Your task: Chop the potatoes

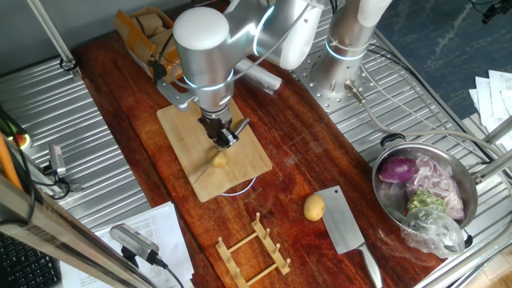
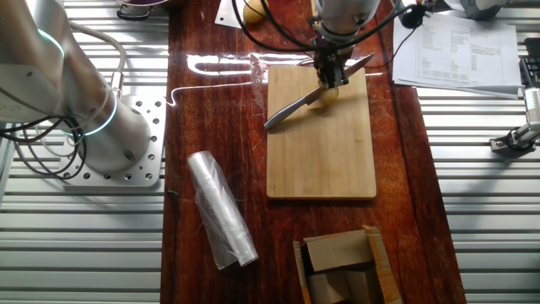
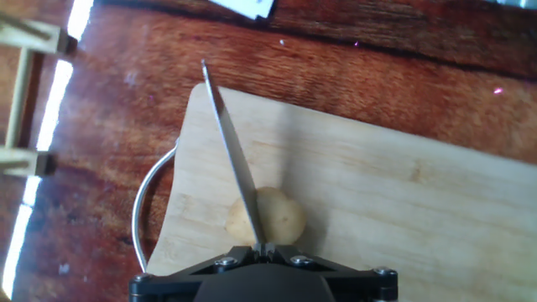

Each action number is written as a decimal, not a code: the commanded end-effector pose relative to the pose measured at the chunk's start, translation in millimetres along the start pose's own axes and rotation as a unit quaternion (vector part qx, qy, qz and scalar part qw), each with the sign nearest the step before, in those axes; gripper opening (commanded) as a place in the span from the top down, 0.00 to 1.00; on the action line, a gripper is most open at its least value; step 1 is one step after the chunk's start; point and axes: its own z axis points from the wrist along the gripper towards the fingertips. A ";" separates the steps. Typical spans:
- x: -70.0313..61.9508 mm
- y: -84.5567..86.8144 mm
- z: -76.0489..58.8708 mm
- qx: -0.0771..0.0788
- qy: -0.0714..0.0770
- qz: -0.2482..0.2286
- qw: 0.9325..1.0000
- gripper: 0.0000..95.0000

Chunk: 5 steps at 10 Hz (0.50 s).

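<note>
The gripper (image 1: 220, 132) is clenched on a knife (image 3: 235, 164), whose blade rests across a potato (image 3: 267, 216) near one short edge of the cutting board (image 2: 325, 152). The hand view shows the blade lying on that potato. Both fixed views show a second potato (image 1: 314, 208) off the board beside a cleaver (image 1: 346, 228), near a steel bowl (image 1: 384, 192) of purple onion (image 1: 398, 170); both also show a plastic roll (image 2: 221, 211).
</note>
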 end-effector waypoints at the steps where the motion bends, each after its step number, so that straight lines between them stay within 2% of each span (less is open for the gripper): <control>1: -1.2 0.3 0.7 -0.009 -0.002 0.022 1.000 1.00; 5: -4.2 -1.2 5.1 -0.011 -0.003 0.027 1.000 1.00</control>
